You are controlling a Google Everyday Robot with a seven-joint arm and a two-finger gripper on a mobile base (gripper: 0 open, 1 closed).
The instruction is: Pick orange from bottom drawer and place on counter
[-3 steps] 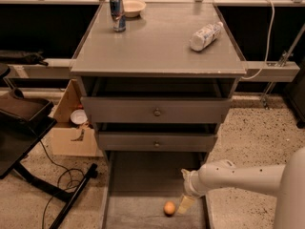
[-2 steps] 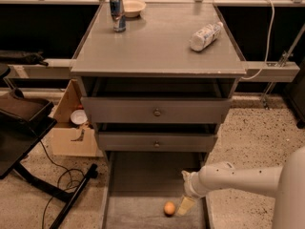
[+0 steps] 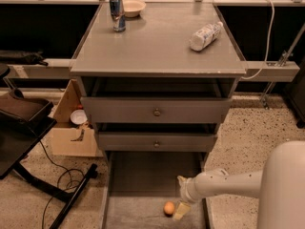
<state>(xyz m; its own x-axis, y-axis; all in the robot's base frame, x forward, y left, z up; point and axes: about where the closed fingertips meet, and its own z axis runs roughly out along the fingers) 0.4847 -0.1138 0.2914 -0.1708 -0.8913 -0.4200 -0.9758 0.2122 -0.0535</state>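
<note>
Low down, the bottom drawer (image 3: 138, 175) stands open, the orange (image 3: 168, 208) loose on its floor; the claw (image 3: 182, 210) hangs just beside it, wide open; the reaching step, I'd judge; next, enclose the fruit, then lift to the counter (image 3: 157, 46).

Smooth white tube arm (image 3: 228, 181), swelling to a broad white body (image 3: 286, 185) behind the jaws; ringed white wrist (image 3: 188, 189) just above them; cream-yellow gripper (image 3: 180, 210) low over the bottom drawer (image 3: 138, 216).
</note>
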